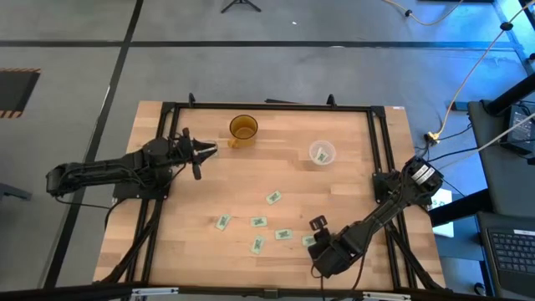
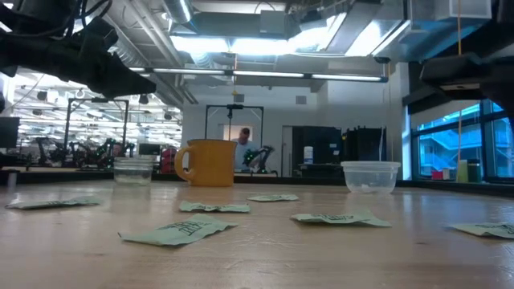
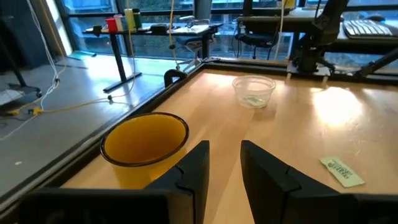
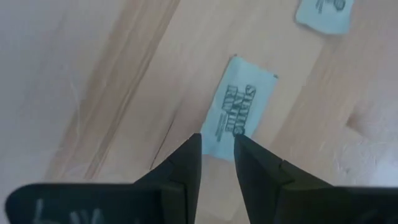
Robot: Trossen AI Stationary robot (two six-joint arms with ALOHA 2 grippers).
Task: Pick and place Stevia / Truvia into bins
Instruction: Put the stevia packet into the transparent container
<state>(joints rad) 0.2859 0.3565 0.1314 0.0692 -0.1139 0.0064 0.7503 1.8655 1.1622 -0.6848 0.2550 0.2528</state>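
Observation:
Several white-and-green Stevia packets [image 1: 258,221] lie flat on the near half of the wooden table. My right gripper [image 1: 316,226] hangs above the one nearest the right edge [image 4: 239,112]. Its fingers are slightly open over that packet's near end and touch nothing. The wide clear plastic cup [image 1: 322,153] stands toward the far right. The small glass cup [image 2: 133,170] stands left of the amber cup [image 1: 243,128]. My left gripper [image 1: 205,151] hovers over the small glass, slightly open and empty, pointing at the amber cup [image 3: 144,146].
A black frame [image 1: 267,106] runs along the table's far, left and right sides. Another packet [image 4: 323,14] lies just left of the one under my right gripper. One packet [image 3: 342,171] lies alone near the table's middle. Bare wood shows between the cups and the packets.

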